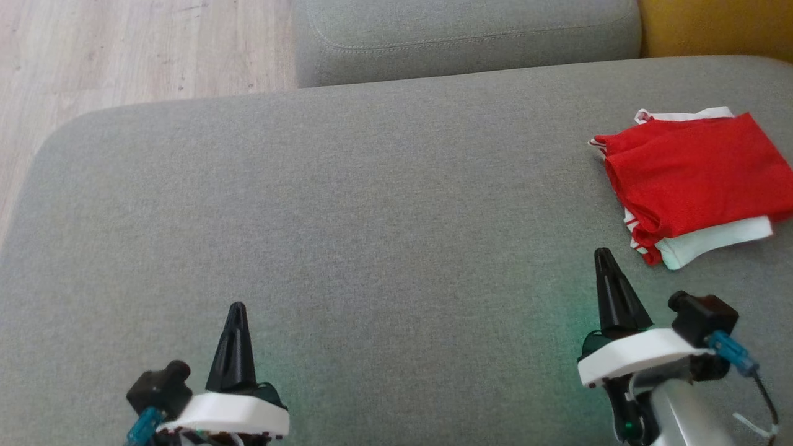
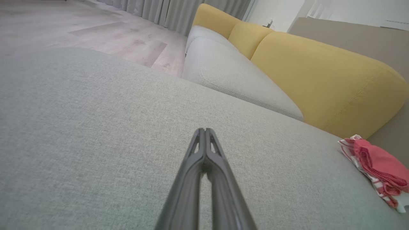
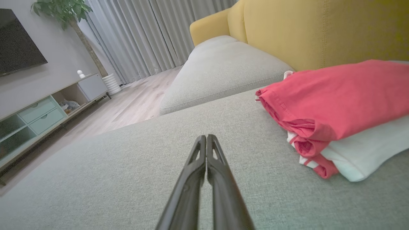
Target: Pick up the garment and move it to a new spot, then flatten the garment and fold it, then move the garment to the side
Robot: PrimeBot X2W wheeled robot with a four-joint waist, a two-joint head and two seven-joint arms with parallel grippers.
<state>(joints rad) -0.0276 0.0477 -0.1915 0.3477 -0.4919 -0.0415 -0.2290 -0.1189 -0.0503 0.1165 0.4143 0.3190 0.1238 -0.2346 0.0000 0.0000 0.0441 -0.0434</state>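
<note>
The garment (image 1: 694, 179) is red with white parts and lies folded in a neat stack at the right edge of the grey sofa seat (image 1: 372, 217). From the left wrist it appears far right as the garment (image 2: 377, 169); the right wrist view has the garment (image 3: 338, 108) close, up and to the right of the fingers. My right gripper (image 1: 604, 257) is shut and empty, just short of the stack's near left corner. At the lower left my left gripper (image 1: 237, 310) is shut too, holding nothing, far from the cloth. Both wrist views show the fingers pressed together: left gripper (image 2: 204, 131), right gripper (image 3: 206, 137).
A second grey seat cushion (image 1: 464, 37) adjoins the far side, with yellow backrests (image 2: 319, 76) behind. Wooden floor (image 1: 124, 49) lies beyond the seat's left edge. A TV cabinet (image 3: 41, 108), curtains (image 3: 143, 35) and a potted plant (image 3: 64, 12) stand across the room.
</note>
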